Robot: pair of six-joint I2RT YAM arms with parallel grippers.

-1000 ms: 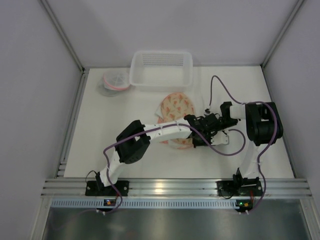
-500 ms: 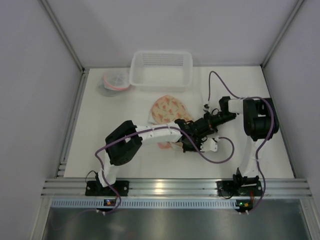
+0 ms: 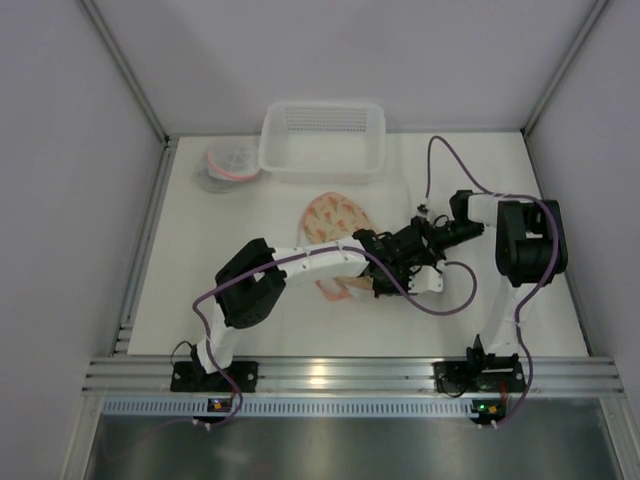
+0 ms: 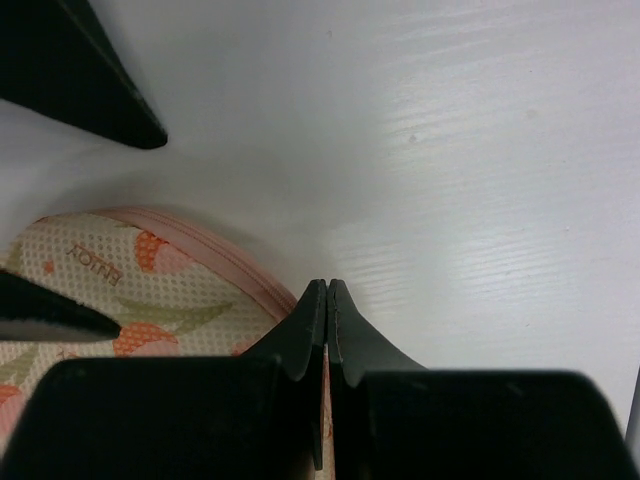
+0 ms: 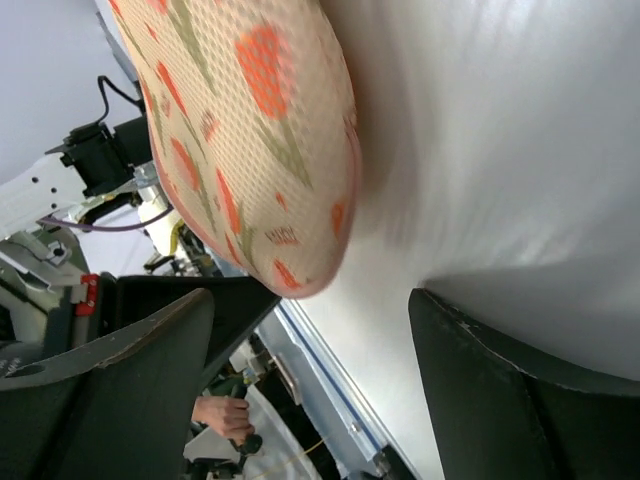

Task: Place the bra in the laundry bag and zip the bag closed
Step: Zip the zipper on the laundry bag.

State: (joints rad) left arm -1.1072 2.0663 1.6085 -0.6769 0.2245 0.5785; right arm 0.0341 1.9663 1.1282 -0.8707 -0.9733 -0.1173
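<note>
The laundry bag, pink mesh with a tulip print, lies mid-table and partly under my left forearm. The bra is hidden. My left gripper is shut at the bag's near right end. In the left wrist view its tips meet at the pink zipper rim, and a sliver of pink fabric shows between the fingers. My right gripper stands open just right of the bag. In the right wrist view its fingers are spread wide with nothing between them, below the bag's rounded end.
A white slotted basket stands at the back edge, with a clear pink-rimmed container to its left. The left arm's purple cable loops over the table near both grippers. The two arms are close together by the bag's end.
The right gripper has gone from shut to wide open and let go of the bag's end. The bag and left gripper shifted a little to the left.
</note>
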